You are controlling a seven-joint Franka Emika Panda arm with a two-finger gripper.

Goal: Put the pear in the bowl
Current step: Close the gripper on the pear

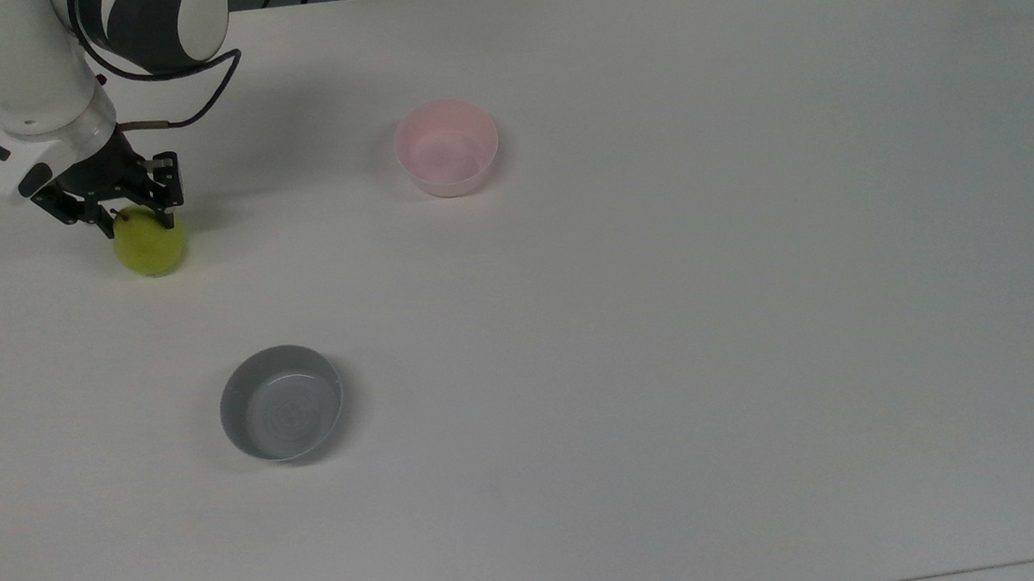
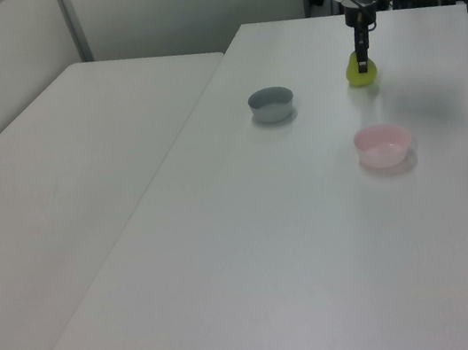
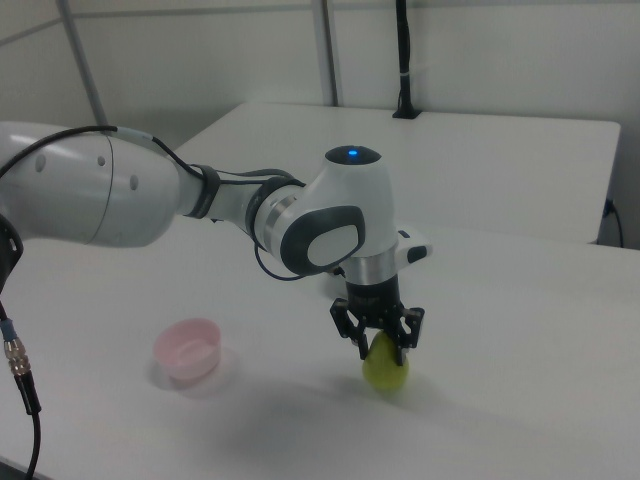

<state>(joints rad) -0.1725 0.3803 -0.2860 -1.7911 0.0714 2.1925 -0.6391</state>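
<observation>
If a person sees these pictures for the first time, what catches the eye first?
First the white robot arm, its gripper open around the top of the yellow-green pear near the top view's left edge. Next, two small bowls on the bare white table: the pink bowl toward the top view's upper middle, and a grey bowl lower down.

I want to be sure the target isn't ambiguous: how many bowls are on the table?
2. The pink bowl sits toward the table's far edge in the top view, to the right of the pear. The grey bowl sits nearer the top view's bottom, below both.
</observation>
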